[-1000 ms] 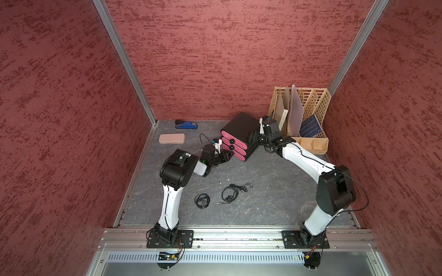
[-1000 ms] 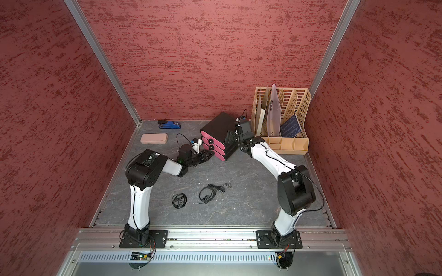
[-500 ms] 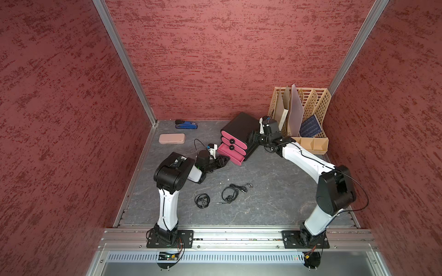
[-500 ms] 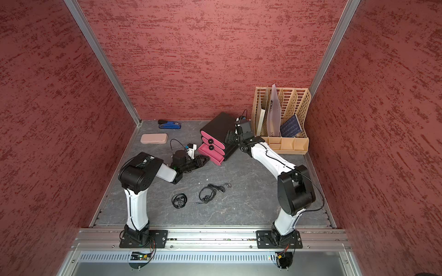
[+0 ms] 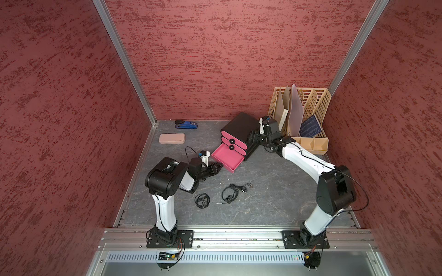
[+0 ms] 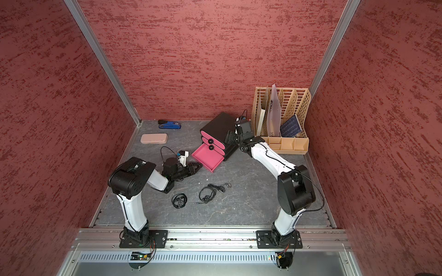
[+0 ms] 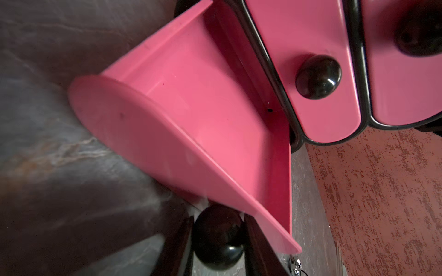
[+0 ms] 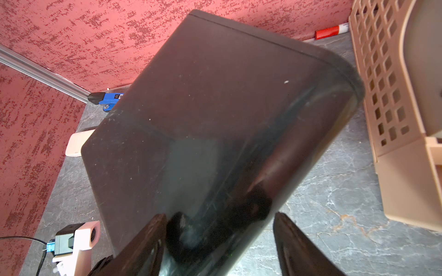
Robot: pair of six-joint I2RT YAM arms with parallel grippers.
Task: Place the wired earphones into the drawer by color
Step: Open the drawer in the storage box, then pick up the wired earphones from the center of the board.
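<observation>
Drawers update: the black cabinet with the three pink fronts sits in the same spot at the back. Its bottom drawer is now pulled well out, where a second ago it was flush with the other two. The left gripper is doing that, clamped on the drawer's round black knob with the arm drawn back toward its base. The right gripper is at the cabinet's right side, jaws spread wide with the black shell between them. Honestly can't tell from that angle if it's pinching the shell or just bracing it.

What that means: the tray looks empty in the left wrist view, so I'd say the opening step is about done. Next bit is probably letting go of the knob and going for a cable.

The earphones I can see are black. One is a tight coil, with a looser bundle just beside it. Both lie on the tabletop in front of the open drawer, near the left arm. No red or white ones in view.

Room: textured red walls on three sides and a grey marbled tabletop. There's a tan file rack in the far corner, a pink case, and a blue stapler by the back wall.
</observation>
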